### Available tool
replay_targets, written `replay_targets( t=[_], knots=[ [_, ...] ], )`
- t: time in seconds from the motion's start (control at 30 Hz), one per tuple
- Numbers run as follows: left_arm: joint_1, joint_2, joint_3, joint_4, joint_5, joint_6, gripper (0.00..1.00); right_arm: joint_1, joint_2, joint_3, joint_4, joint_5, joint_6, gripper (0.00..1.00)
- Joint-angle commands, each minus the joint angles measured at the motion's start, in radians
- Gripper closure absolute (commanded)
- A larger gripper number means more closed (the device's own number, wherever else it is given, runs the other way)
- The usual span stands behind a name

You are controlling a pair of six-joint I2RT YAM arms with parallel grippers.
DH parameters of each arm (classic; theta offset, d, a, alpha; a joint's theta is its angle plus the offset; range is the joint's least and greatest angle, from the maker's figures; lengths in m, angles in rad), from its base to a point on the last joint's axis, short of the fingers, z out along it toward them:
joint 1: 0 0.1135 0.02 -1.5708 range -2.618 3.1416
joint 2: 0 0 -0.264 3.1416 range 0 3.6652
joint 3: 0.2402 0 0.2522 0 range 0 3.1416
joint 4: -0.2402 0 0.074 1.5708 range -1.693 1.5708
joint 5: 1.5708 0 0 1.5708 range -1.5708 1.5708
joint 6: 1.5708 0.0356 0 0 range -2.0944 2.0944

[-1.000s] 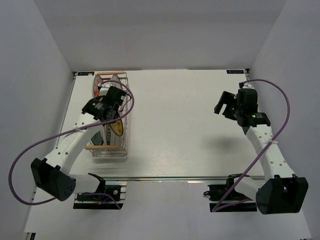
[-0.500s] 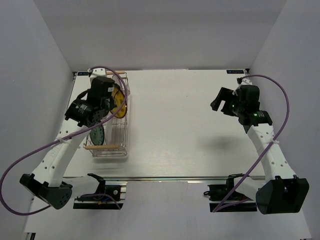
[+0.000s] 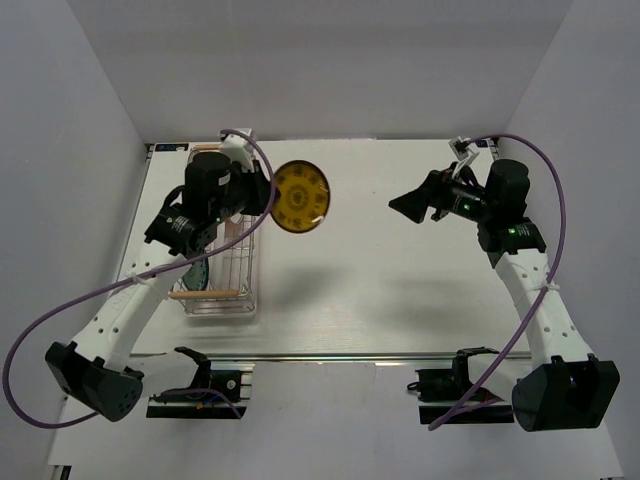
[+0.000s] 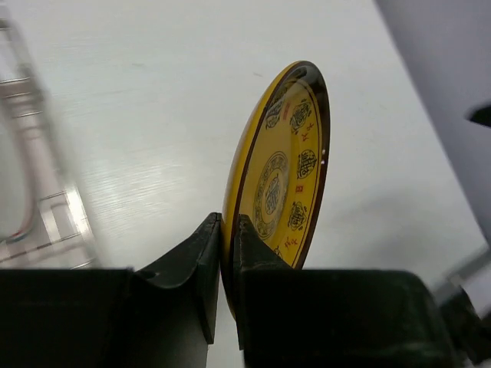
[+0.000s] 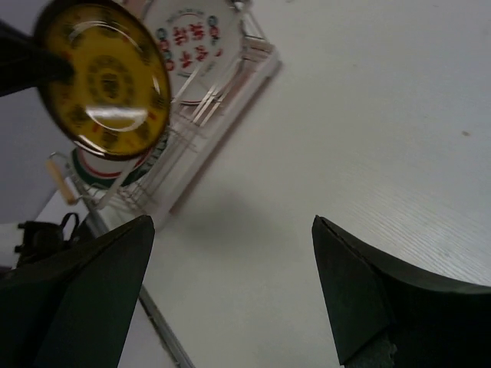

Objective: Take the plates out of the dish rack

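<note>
Yellow plate point(image 3: 301, 197) in my left gripper point(image 3: 270, 193)
I hold it upper centre, just right of the rack point(image 3: 225, 305); my right gripper point(image 3: 412, 205) faces it.

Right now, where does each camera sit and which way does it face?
Top view: above and behind the arms, looking down at the table; both arms show, the left gripper holding the yellow plate beside the dish rack.
Left wrist: on that wrist, looking along its fingers, shut on the plate's rim.
Right wrist: looking past the open right gripper toward the dish rack.
Shared: all three show the yellow plate.
</note>
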Motion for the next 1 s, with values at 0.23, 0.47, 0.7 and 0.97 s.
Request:
replay_targets(
  t=[0.23,0.47,0.7,0.97],
  knots=[
    [-0.008,0.131,-0.016,0.267,0.63,0.008,1.0,0.072,0.055,-0.031,0.23,-0.245,0.096,0.12],
    [-0.008,0.17,-0.042,0.298,0.666,-0.012,1.0,0.161,0.114,-0.016,0.219,-0.188,0.098,0.22],
    [-0.017,0.156,-0.062,0.31,0.695,-0.012,1.0,0.2,0.172,0.023,0.167,-0.128,0.084,0.62],
    [-0.017,0.15,-0.036,0.192,0.547,0.001,0.06,0.203,0.191,0.044,0.086,-0.021,0.099,1.0]
  ],
)
